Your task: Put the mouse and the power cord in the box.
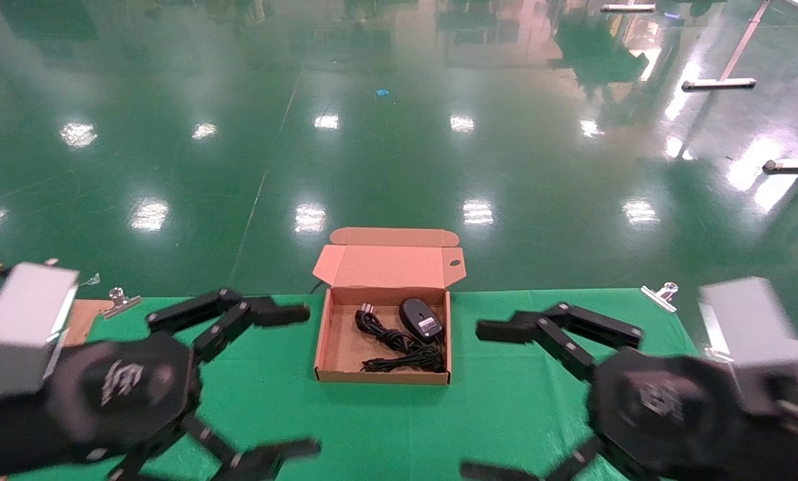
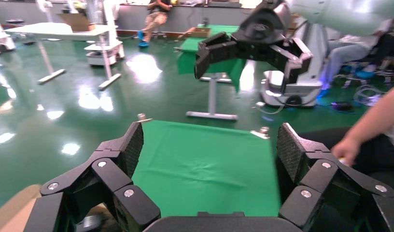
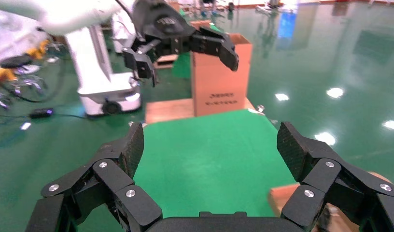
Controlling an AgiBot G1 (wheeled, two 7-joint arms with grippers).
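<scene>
The box (image 1: pixel 325 347), shallow brown cardboard with its lid standing open at the back, sits mid-table on the green cloth in the head view. Inside it the black mouse (image 1: pixel 420 318) lies at the back right, pale label up. The coiled power cord (image 1: pixel 399 347) fills the middle, its silver-pronged plug (image 1: pixel 365 309) at the back left. My left gripper (image 1: pixel 309 379) hovers open to the left of the box, holding nothing. My right gripper (image 1: pixel 474 399) hovers open to its right, also holding nothing. Each wrist view shows only bare cloth between the gripper's own fingers (image 2: pixel 210 145) (image 3: pixel 209 140).
Metal clips (image 1: pixel 121 299) (image 1: pixel 663 294) pin the cloth at the far corners. A tall cardboard carton (image 3: pixel 219 72) stands beyond the table's left end. A person's hand (image 2: pixel 349 150) shows past the right end. Green floor lies behind the table's far edge.
</scene>
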